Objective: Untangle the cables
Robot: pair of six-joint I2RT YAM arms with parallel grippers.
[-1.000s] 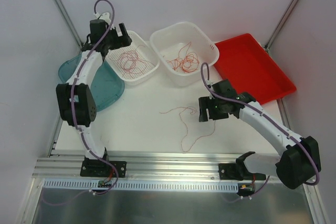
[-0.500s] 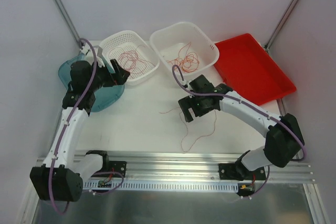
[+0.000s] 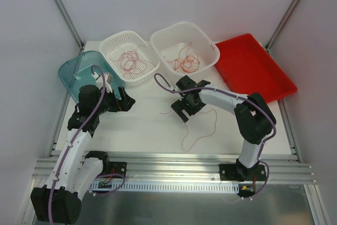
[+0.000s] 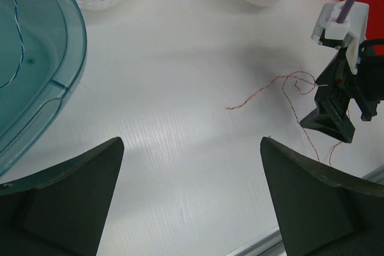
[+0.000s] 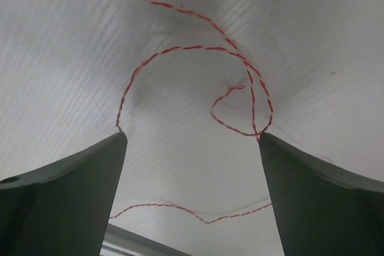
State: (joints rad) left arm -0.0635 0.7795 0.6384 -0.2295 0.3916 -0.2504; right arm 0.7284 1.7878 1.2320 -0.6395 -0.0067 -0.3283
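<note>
Right tool (image 3: 181,110) sits low over the tabletop (image 3: 139,133), fingers spread wide, gripping nothing. Its wrist view shows why. A loose cable (image 5: 180,49) curls into a loop with a small crossing right between the fingers, so the tool looks lined up to close on that knotted spot. The rest of the strand trails toward the near edge of the tabletop. It is thin and limp, and likely to slip unless pinched square on.

Left tool (image 3: 122,102) hangs beside the teal dish (image 3: 73,69), also spread apart and holding nothing. Its camera looks across at the free end of the same strand, well apart from it. My guess is that it waits to take that end so the pair can draw the loop open.

Containers along the far side:
- Slotted white basket (image 3: 113,41), holding a tangle of cables (image 3: 131,60).
- White tub (image 3: 181,25) just beside it, holding a second tangle (image 3: 184,62).
- Red tray (image 3: 253,72) next along.

A thin pale line shows inside the teal dish; cannot tell what it is.

Task looks early: most strands lie bunched in the two containers.
</note>
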